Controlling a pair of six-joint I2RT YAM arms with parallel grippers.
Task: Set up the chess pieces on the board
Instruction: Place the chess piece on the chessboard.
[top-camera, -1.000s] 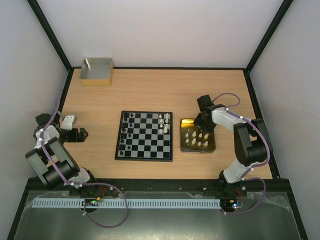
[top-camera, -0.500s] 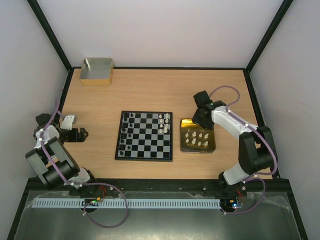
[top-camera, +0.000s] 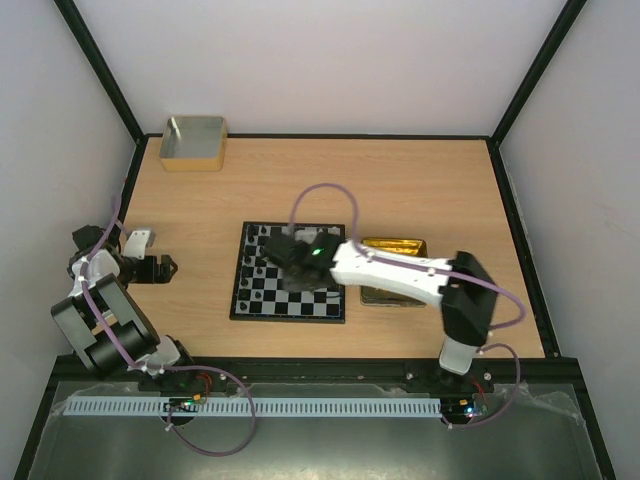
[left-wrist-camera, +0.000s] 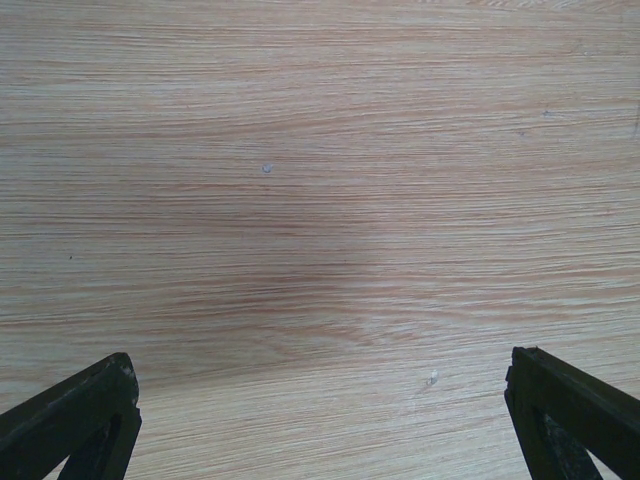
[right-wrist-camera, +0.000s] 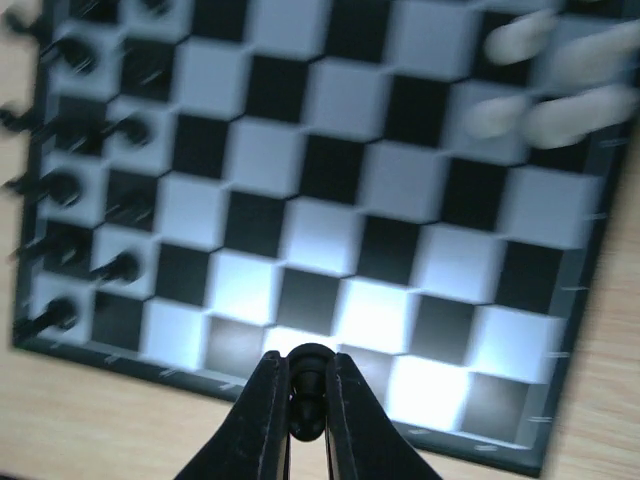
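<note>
The board lies mid-table, with black chess pieces along its left columns. My right gripper reaches over it from the right. In the right wrist view the gripper is shut on a small black chess piece above the board's near edge. Black chessmen stand at left, and blurred cream-white ones at top right. My left gripper rests at the table's left side. It stands open over bare wood, with its fingers far apart.
A gold tin sits just right of the board, partly covered by the right arm. A grey box with a tan rim stands at the back left corner. Black frame rails border the table.
The right arm has swung left from above the gold tin to over the board, its gripper staying shut. The left arm has not moved.
</note>
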